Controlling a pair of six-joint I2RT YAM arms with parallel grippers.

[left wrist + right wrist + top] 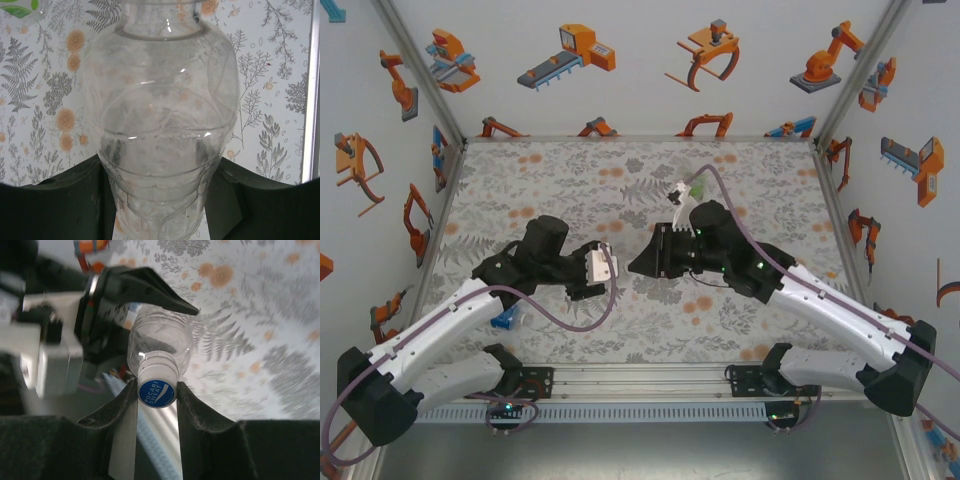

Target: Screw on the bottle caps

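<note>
- The clear bottle [160, 115] is being cut off at its mouth by the left wrist view's top edge.
- The left arm [440, 322] and right arm [830, 305] are reaching inward, meeting above the table's [570, 180] middle.
- The left gripper [160, 200] is clamping the bottle's body; the right gripper [156, 386] is pinching its cap [157, 391].
- The bottle's long axis is running between the grippers, neck toward the right one.

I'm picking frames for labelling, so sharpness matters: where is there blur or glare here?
Right wrist: the bottle cap is sharp enough to read its print, while the picture's left side and the table behind are smeared. Left wrist: the clear bottle looms close with small glints on its surface; the table is crisp. Top external: evenly lit, no obvious blur.
</note>
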